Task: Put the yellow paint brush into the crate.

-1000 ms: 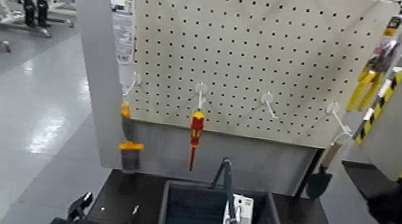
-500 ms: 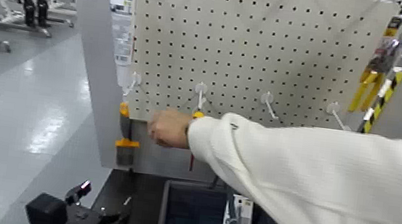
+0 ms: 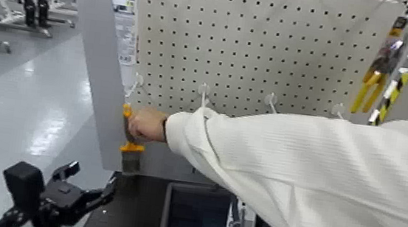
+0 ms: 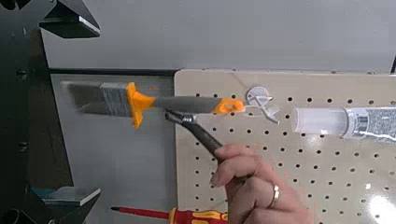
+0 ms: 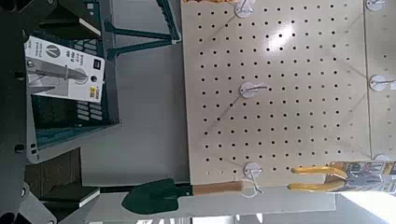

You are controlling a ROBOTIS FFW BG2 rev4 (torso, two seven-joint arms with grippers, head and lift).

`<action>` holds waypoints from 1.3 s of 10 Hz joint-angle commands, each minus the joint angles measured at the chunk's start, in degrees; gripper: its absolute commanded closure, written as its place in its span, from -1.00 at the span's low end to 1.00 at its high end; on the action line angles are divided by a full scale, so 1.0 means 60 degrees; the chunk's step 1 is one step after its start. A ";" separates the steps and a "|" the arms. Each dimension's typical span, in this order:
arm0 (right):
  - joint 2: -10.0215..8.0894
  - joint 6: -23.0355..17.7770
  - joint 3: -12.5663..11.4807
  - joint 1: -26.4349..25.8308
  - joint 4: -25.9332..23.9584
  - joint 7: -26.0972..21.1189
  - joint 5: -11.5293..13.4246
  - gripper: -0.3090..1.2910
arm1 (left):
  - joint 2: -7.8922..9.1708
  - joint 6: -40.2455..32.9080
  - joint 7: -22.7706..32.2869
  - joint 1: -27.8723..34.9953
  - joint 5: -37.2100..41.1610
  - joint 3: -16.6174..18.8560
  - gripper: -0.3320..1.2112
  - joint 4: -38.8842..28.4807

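Note:
The yellow paint brush [image 3: 131, 147] hangs from the leftmost pegboard hook, bristles down. A person's hand [image 3: 147, 124] in a white sleeve reaches across from the right toward its handle. In the left wrist view the brush [image 4: 140, 100] lies across the picture, and the hand [image 4: 247, 182] holds a dark rod against its handle. My left gripper [image 3: 87, 184] is open and empty, low at the front left, below the brush and apart from it; it also shows in its wrist view [image 4: 93, 110]. The crate [image 3: 191, 214] sits below the pegboard, partly hidden by the sleeve. My right gripper [image 5: 61, 112] is open and hidden in the head view.
A red-and-yellow screwdriver [image 4: 177, 215] hangs beside the brush. A green trowel [image 5: 168, 196] and yellow pliers [image 5: 327, 170] hang farther right. A packaged item [image 5: 61, 65] stands in the crate. The person's sleeve [image 3: 303, 179] crosses the space between pegboard and crate.
A person's arm has come in from the right and its hand has moved left from the screwdriver to the brush. My left arm has shifted left.

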 commanded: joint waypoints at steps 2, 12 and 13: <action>0.0000 0.0037 0.0023 -0.0014 0.0000 0.0041 -0.0039 -0.45 | 0.0627 0.0689 -0.0759 -0.0889 0.0207 -0.0012 -0.42 0.0329; -0.0015 0.0023 0.0066 -0.0102 0.0102 0.0085 -0.0156 -0.45 | 0.1872 0.1495 -0.2985 -0.3730 0.0530 -0.1052 -0.42 0.2702; -0.0029 0.0008 0.0081 -0.0117 0.0117 0.0100 -0.0171 -0.45 | 0.1960 0.1480 -0.3117 -0.4053 0.0559 -0.1286 -0.42 0.3009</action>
